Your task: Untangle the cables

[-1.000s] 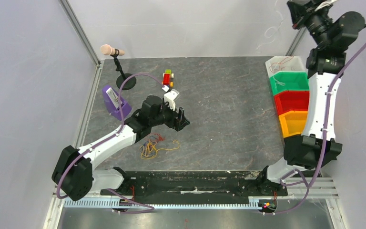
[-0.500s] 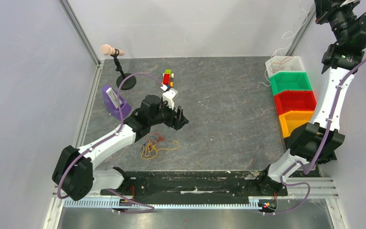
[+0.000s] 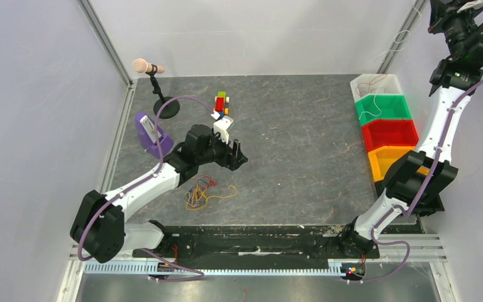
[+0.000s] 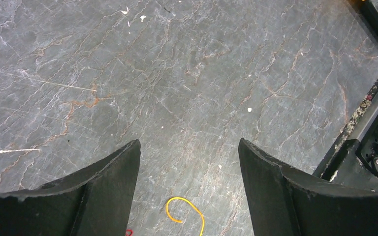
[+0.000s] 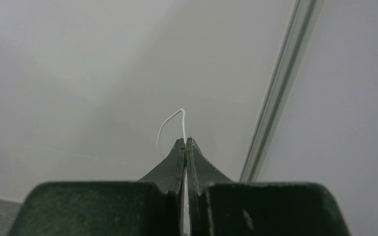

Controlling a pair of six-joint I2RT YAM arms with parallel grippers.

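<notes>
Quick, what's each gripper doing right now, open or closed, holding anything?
Left gripper: open, holding nothing.
Right gripper: closed on a thin white cable.

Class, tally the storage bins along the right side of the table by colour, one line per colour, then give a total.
White bin: 1
Green bin: 1
Red bin: 1
Yellow bin: 1
Black bin: 1
Total: 5
</notes>
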